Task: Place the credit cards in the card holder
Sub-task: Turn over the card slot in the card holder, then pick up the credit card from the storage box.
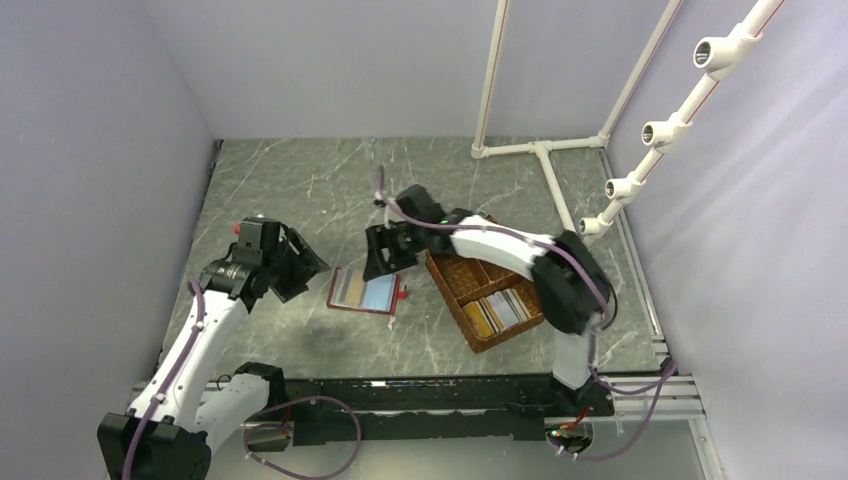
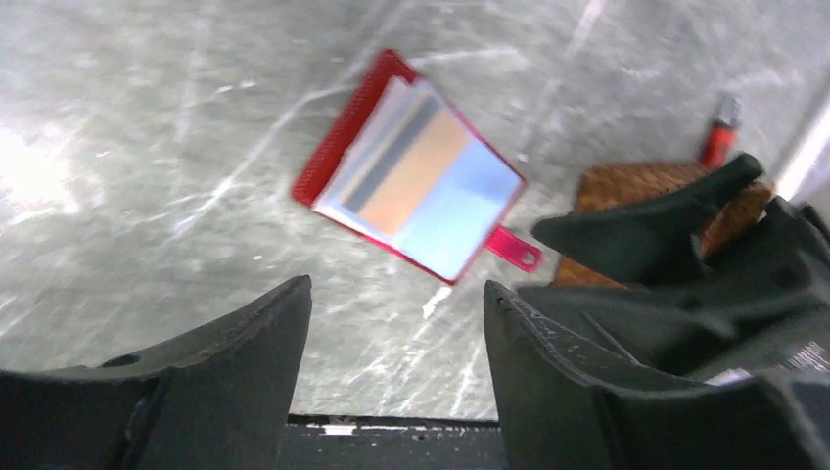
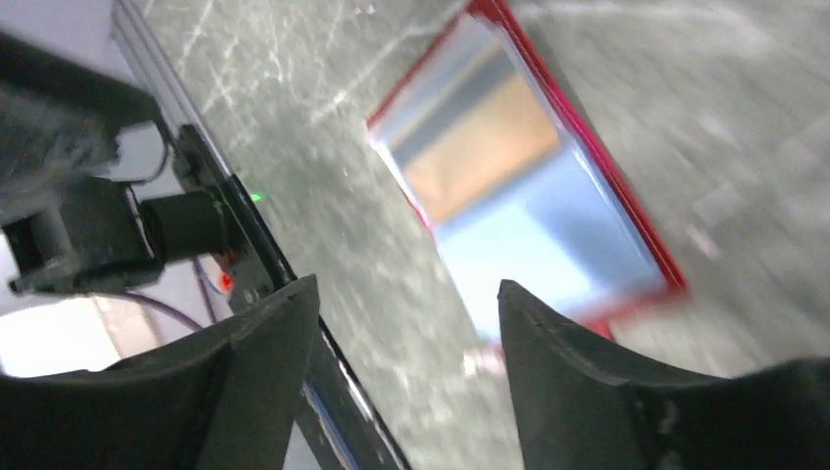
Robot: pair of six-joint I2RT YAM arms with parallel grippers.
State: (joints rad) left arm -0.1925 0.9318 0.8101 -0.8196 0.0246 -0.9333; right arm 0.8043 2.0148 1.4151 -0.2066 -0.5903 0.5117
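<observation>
Largely hidden under credit cards [image 2: 421, 186] lies the card holder [image 2: 338, 137]; left gripper [image 2: 396, 289] and right gripper [image 3: 408, 289] jaws gape.

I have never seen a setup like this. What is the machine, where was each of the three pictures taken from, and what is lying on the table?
These are two robot arms bolted at the table's near edge. The wide picture looks down from above and behind them, with the left arm on the left and the right arm on the right. The other two pictures come from a camera on each wrist; the dark shapes at the bottom are that arm's own jaws. On the grey table lies an open red wallet with cards showing in it. Beside it, a brown basket holds more cards. Both pairs of jaws stand open, holding nothing.
</observation>
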